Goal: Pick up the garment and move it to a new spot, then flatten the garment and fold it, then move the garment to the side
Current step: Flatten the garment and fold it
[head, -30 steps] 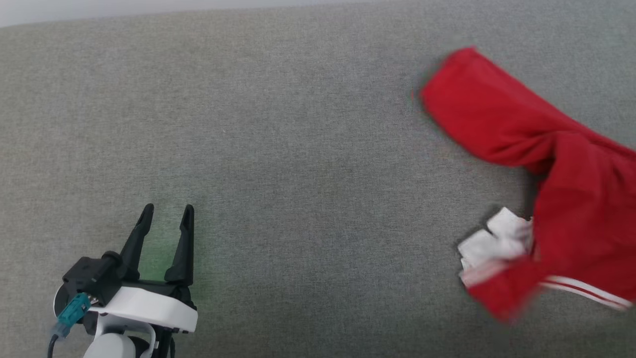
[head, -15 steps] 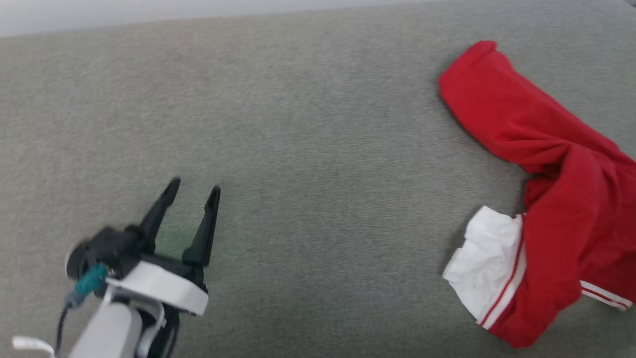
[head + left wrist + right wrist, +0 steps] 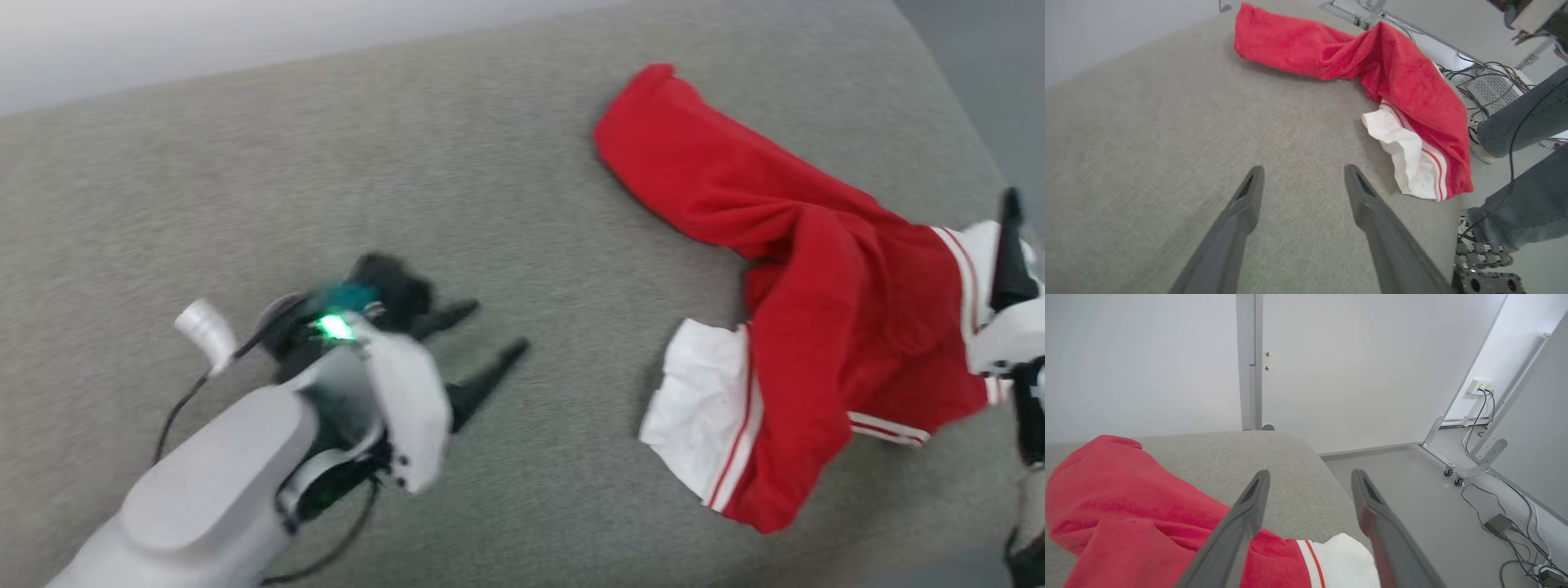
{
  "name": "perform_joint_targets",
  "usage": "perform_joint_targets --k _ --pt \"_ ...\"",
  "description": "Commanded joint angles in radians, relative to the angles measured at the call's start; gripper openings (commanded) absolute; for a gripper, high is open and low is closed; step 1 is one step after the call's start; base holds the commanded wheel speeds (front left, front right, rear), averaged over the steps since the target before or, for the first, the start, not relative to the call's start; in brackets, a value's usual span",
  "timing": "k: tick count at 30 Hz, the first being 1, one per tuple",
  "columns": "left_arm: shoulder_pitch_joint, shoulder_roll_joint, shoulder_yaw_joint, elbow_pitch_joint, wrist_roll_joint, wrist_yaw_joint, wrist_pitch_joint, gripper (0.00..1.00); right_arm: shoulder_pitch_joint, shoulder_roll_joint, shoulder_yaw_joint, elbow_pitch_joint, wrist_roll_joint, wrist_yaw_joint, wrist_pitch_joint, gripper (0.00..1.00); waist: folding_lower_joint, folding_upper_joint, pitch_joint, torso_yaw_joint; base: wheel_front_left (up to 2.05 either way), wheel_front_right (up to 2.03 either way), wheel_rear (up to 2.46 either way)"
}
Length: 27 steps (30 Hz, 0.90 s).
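Observation:
The garment [image 3: 816, 269] is a bright red shirt lying crumpled on the right part of a grey fabric surface [image 3: 408, 163]. One white sleeve end [image 3: 702, 408] faces my left gripper; another [image 3: 976, 269] lies at the far right. My left gripper [image 3: 498, 328] is open with nothing in it, pointing right, a short way from the shirt. The left wrist view shows the garment [image 3: 1404, 81] ahead of that open gripper [image 3: 1303, 171]. My right gripper [image 3: 1310, 475] is open above the garment [image 3: 1126, 506], with nothing between its fingers; it shows at the right edge of the head view [image 3: 1014, 237].
The grey surface ends in a rounded corner [image 3: 1306, 449] just right of the garment, with grey floor beyond. A person's legs in jeans [image 3: 1519, 130] stand beside that edge, near cables and a box [image 3: 1490, 85]. A wheeled metal frame [image 3: 1453, 465] stands on the floor.
The head camera has turned right, bringing my right gripper into view. My left arm has swung round and its gripper now points right toward the garment. The garment has stopped moving.

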Motion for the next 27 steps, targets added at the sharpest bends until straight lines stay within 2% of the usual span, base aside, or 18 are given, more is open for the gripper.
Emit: perform_joint_targets --k 1,5,13,21,22,23,24,27 --pt "-0.023 -0.009 -0.033 0.002 -0.05 0.002 0.055 1.0 0.008 0.01 0.007 -0.012 0.009 -0.002 -0.008 1.0 0.0 0.0 0.013 -0.031 0.0 0.0 0.0" --pt "-0.118 -0.047 -0.125 0.02 -0.173 0.002 0.237 1.0 0.018 0.045 0.028 -0.053 0.016 -0.002 -0.007 1.0 0.0 0.0 0.041 -0.073 0.0 0.0 0.0" --pt "-0.206 -0.174 -0.189 0.13 -0.296 0.009 0.402 1.0 0.014 0.095 0.038 -0.092 0.024 -0.002 -0.014 1.0 0.0 0.0 0.098 -0.148 0.0 0.0 0.0" --pt "-0.229 -0.214 -0.213 0.263 -0.28 0.012 0.416 1.0 0.005 0.128 0.063 -0.055 0.043 -0.002 -0.036 1.0 0.0 0.0 0.129 -0.214 0.0 0.0 0.0" --pt "-0.228 -0.217 -0.21 0.28 -0.285 0.011 0.411 0.78 0.005 0.13 0.063 -0.051 0.044 -0.002 -0.041 1.0 0.0 0.0 0.131 -0.217 0.0 0.0 0.0" --pt "-0.229 -0.217 -0.211 0.292 -0.287 0.011 0.405 0.27 0.004 0.133 0.064 -0.046 0.043 -0.002 -0.046 1.0 0.0 0.0 0.132 -0.219 0.0 0.0 0.0" --pt "-0.229 -0.219 -0.208 0.302 -0.294 0.009 0.398 0.0 0.003 0.134 0.063 -0.041 0.042 -0.002 -0.047 1.0 0.0 0.0 0.133 -0.219 0.0 0.0 0.0" --pt "-0.232 -0.225 -0.18 0.316 -0.329 0.004 0.368 0.0 0.005 0.136 0.056 -0.034 0.033 -0.002 -0.054 1.0 0.0 0.0 0.125 -0.207 0.0 0.0 0.0"
